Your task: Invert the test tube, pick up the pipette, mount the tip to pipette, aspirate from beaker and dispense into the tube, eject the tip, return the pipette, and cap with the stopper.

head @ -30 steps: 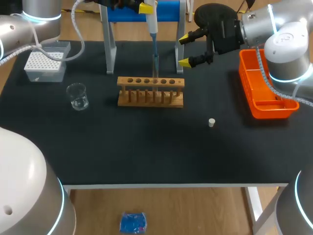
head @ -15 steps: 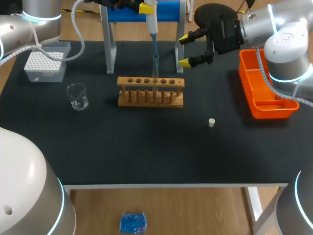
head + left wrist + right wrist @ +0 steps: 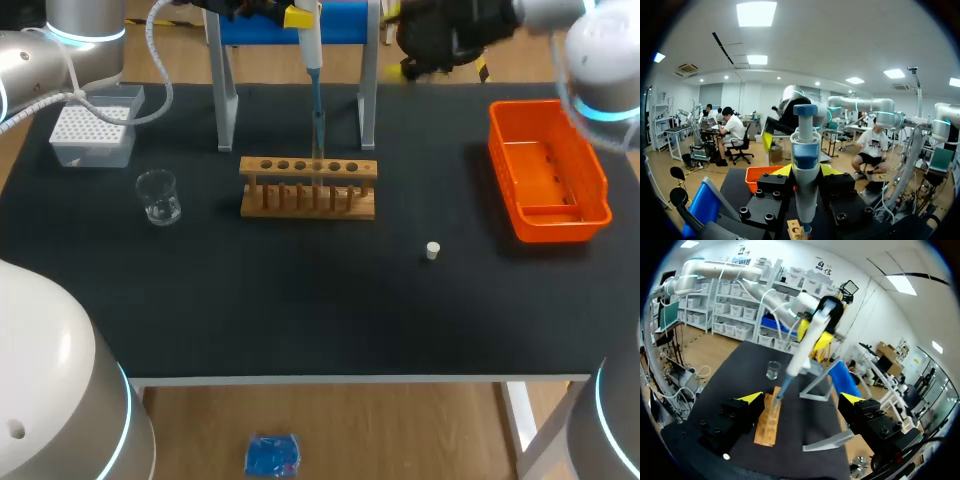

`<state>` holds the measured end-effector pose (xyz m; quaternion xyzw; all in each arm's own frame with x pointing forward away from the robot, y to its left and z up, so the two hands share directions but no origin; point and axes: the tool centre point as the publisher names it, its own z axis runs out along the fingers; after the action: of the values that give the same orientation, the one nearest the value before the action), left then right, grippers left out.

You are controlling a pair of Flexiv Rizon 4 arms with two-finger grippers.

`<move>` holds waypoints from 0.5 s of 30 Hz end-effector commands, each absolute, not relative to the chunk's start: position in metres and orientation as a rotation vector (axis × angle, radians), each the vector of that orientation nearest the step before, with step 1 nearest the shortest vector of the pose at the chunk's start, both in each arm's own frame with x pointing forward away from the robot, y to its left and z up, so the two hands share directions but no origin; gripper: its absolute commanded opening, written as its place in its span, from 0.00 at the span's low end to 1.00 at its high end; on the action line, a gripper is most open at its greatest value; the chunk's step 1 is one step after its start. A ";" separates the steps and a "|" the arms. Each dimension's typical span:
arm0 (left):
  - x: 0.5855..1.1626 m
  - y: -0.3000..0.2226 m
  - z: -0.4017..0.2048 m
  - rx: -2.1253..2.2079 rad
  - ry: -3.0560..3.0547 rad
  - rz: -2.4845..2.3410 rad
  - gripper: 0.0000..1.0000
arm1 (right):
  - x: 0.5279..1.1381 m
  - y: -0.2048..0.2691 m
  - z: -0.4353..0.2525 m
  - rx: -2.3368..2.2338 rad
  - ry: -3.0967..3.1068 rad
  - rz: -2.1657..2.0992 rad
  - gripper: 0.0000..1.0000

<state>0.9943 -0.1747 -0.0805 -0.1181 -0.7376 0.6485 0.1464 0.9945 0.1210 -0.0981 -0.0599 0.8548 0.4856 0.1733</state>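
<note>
My left gripper [image 3: 805, 172] is shut on the white and blue pipette [image 3: 312, 45], held upright above the wooden rack [image 3: 308, 187]. The pipette's thin tip [image 3: 318, 125] reaches down to a rack hole right of the middle; the clear test tube there is hard to make out. My right gripper [image 3: 801, 398] is open and holds nothing. It hangs high at the table's far edge [image 3: 402, 40], looking across at the pipette [image 3: 802, 350] and rack [image 3: 769, 417]. The glass beaker [image 3: 158, 196] stands left of the rack. A small white stopper [image 3: 432, 250] lies right of it.
A white tip box [image 3: 93, 135] sits at the far left. An orange tray [image 3: 548, 185] is at the right edge. A metal stand with a blue bar [image 3: 228, 90] rises behind the rack.
My right arm has drawn up and back toward the far edge, away from the pipette. The left arm and pipette have stayed put.
</note>
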 end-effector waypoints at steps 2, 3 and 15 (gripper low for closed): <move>0.996 -0.175 -0.080 -0.344 -2.122 1.864 0.00 | 0.986 0.096 -0.007 -0.019 2.470 1.231 1.00; 0.996 -0.175 -0.080 -0.344 -2.122 1.864 0.00 | 0.986 0.095 0.004 0.012 2.460 1.255 1.00; 0.996 -0.175 -0.080 -0.344 -2.122 1.864 0.00 | 0.967 0.119 0.040 -0.054 2.429 1.328 1.00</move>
<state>0.9942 -0.1748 -0.0804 -0.1182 -0.7376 0.6485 0.1464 0.9686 0.1210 0.0394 -0.0198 0.8611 0.4729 0.1856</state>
